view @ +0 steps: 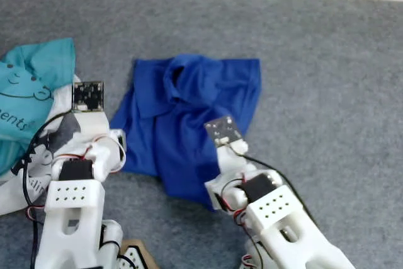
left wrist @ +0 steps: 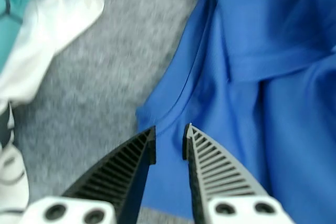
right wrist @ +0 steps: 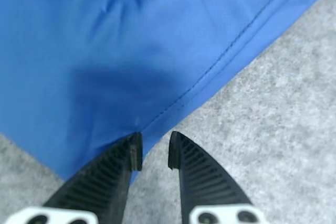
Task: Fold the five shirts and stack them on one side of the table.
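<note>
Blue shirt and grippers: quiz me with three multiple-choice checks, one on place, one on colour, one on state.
1. Where does the blue shirt lie?
A. In the middle of the table
B. Stacked on another shirt
C. Hanging off the far edge

2. What colours are the two shirts beside the left arm?
A. Red and black
B. Teal and white
C. Yellow and green

3. How does the left gripper stand?
A. Shut on the blue shirt
B. Shut, holding nothing
C. Open above the blue shirt's edge

Answers:
1 A, it lies crumpled on the grey surface, apart from the others.
2 B, the teal shirt and white shirt lie heaped there.
3 C, a gap shows between its jaws, nothing pinched.
</note>
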Available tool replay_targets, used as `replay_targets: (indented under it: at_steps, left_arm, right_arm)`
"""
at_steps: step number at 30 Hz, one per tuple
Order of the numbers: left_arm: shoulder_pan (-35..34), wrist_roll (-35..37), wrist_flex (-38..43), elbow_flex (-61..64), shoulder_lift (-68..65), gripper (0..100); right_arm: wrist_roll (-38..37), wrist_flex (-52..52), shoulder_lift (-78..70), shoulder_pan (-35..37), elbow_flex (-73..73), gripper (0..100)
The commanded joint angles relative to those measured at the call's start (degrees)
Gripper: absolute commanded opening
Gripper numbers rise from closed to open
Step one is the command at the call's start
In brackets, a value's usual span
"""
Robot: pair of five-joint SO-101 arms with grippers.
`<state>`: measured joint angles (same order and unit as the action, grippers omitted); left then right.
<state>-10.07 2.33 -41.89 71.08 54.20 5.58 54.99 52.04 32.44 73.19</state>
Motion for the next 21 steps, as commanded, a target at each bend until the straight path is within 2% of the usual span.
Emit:
replay_targets:
  at_steps: [1, 4, 8, 21]
  left_arm:
    - [1.3, -0.4, 1.8, -1.1, 0.9, 11]
    - [1.3, -0.4, 1.8, -2.2, -1.3, 11]
    - [1.0, -0.3, 1.8, -8.8, -12.4, 9]
    - [1.1, 0.1, 3.6, -22.5, -39.1, 9]
  right_arm:
    - [-0.8, -2.2, 0.8, -3.4, -0.4, 9.5]
    - [-0.9, -2.5, 0.8, -3.6, -0.4, 10.4]
    - [-0.4, -4.3, 0.7, -4.7, -0.9, 17.3]
    - [2.4, -4.7, 0.6, -4.7, -1.1, 17.6]
